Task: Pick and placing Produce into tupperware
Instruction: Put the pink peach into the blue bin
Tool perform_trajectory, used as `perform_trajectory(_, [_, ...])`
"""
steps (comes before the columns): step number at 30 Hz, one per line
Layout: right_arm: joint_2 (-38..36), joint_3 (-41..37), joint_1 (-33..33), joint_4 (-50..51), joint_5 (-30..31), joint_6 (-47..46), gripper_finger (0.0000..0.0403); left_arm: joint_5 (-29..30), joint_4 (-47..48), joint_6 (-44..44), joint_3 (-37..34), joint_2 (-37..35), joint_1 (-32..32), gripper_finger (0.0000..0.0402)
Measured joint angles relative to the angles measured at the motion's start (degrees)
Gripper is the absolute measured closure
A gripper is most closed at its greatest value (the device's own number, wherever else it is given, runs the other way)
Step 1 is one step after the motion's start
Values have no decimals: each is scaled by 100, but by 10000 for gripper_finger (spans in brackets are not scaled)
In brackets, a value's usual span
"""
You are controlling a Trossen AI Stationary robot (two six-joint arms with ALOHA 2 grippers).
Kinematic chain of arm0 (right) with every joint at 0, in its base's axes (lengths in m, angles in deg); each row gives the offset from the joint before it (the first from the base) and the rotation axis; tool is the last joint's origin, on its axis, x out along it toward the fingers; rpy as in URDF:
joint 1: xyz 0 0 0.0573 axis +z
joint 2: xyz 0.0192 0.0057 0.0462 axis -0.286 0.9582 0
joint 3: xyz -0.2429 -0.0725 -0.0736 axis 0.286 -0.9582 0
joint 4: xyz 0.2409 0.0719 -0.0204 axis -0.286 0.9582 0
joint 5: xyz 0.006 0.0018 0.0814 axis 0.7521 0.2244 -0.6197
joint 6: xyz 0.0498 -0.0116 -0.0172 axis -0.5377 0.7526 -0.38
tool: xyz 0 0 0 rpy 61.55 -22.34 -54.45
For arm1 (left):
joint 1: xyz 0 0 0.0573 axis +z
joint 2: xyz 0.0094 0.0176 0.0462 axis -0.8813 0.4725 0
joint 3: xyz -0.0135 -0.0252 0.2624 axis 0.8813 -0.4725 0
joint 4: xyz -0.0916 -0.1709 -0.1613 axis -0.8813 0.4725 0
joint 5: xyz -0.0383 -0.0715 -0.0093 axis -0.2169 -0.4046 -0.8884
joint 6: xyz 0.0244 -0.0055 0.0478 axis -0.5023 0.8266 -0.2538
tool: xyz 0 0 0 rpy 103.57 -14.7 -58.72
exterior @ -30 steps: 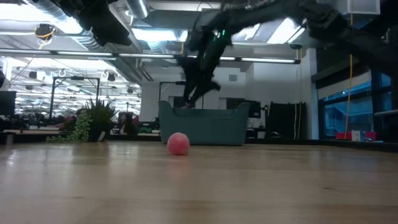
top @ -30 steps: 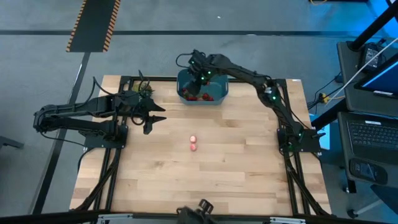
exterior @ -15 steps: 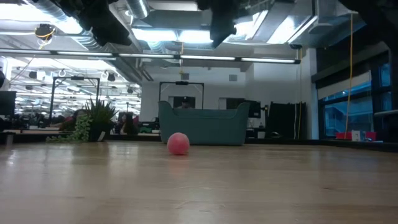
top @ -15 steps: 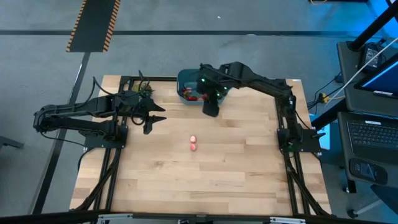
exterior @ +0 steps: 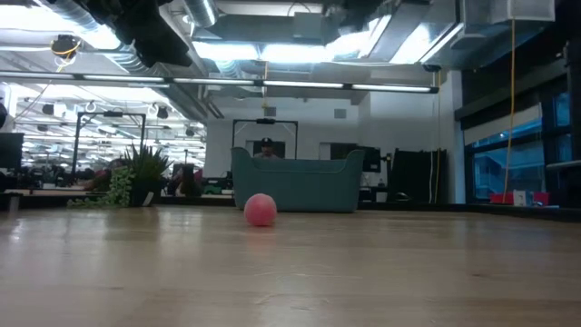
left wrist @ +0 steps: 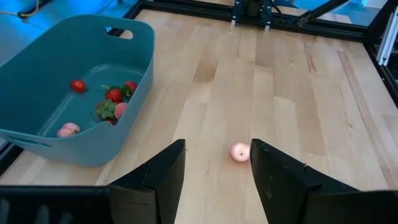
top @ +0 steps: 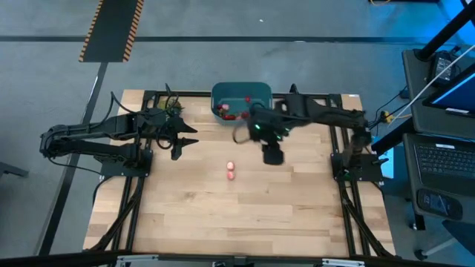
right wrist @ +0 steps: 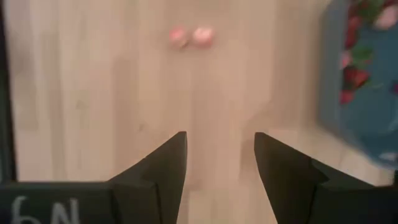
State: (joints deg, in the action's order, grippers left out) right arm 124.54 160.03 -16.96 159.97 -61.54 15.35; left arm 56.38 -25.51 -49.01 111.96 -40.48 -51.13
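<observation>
Right gripper [top: 272,156]: fingers apart, empty, nearer arm.
Pink pieces [top: 231,170]: 2, touching, ahead of those fingers.
Left gripper [top: 187,138]: fingers apart, empty.

A robotics lab set in an open-plan office or industrial hall. Two dark arms [top: 96,141] [top: 326,119] are bolted to a black metal frame [top: 133,200] around a wooden desk [top: 237,215], standing on a grey concrete floor [top: 223,52] marked with a yellow-and-black hazard strip [top: 111,30]. Beside the rig, a workstation carries a laptop [top: 445,159] and screens [top: 453,89]. The low view shows exposed ceiling ducts [exterior: 118,59], rows of strip lights [exterior: 300,84], distant office desks [exterior: 45,177], a potted plant [exterior: 136,177] and large windows [exterior: 508,168].
</observation>
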Motion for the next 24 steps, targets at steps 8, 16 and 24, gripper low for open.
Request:
perform_trajectory(8, [-1989,-2609,615,-1343,362,-871,214,0,-3,14,0,0,0,227])
perform_trajectory(16, [-3728,-5192,931,-3603,469,-1528,214,0,-3,24,0,0,1,227])
perform_trajectory(24, [-4235,-7415,967,-6583,467,-2111,214,0,-1,24,0,0,2,227])
